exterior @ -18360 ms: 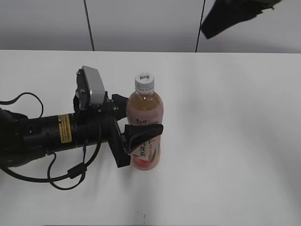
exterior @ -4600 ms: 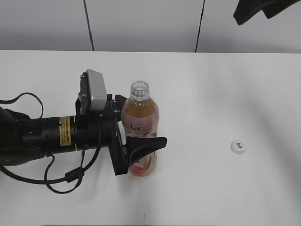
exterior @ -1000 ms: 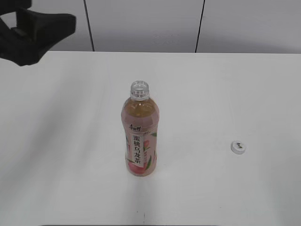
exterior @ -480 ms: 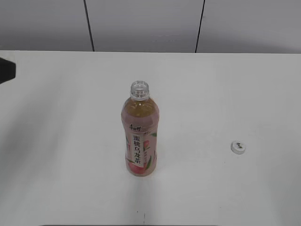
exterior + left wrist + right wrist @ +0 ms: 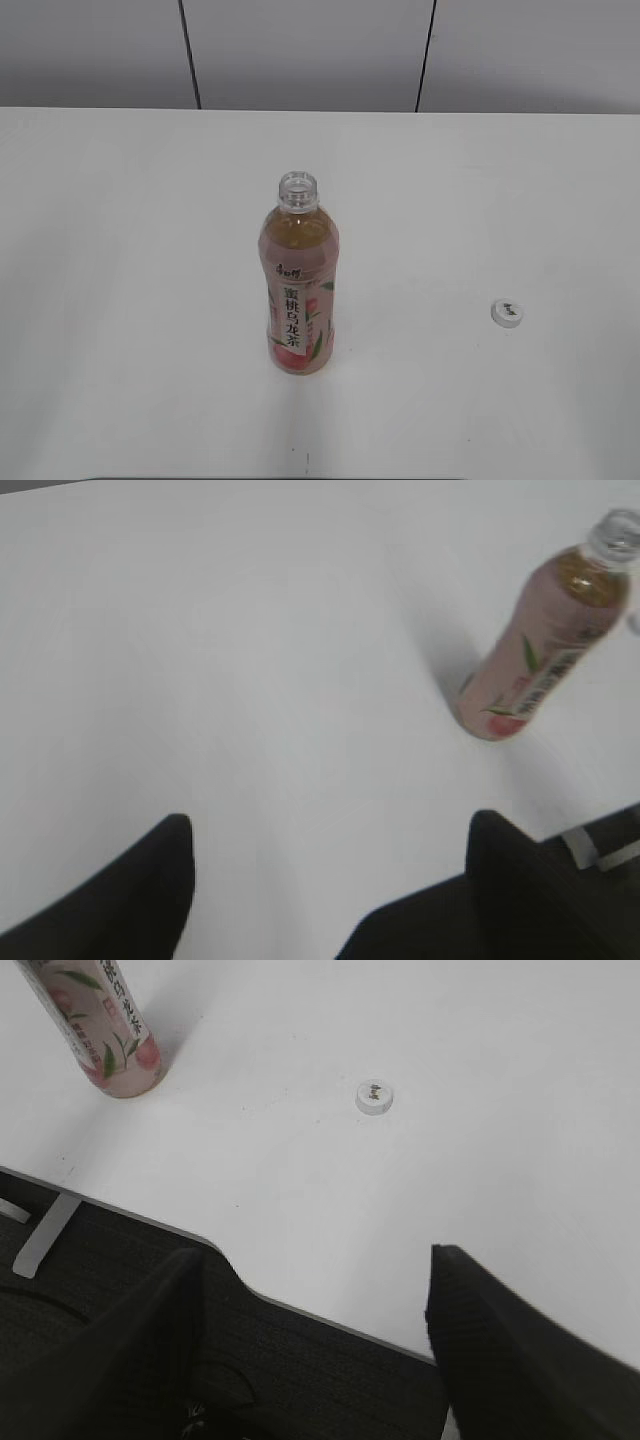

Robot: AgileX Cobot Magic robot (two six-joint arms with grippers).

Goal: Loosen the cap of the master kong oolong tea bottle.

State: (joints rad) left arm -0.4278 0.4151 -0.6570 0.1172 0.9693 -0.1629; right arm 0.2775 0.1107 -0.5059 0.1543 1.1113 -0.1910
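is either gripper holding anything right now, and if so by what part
Nothing is held. The left gripper and right gripper are both open and empty; the bottle stands alone, and the cap lies on the table.

The master kong oolong tea bottle (image 5: 298, 290) is clear glossy plastic under a smooth printed label. Well apart from it, the cap (image 5: 508, 313) looks white plastic. The bench (image 5: 480, 190) is smooth, matt white.
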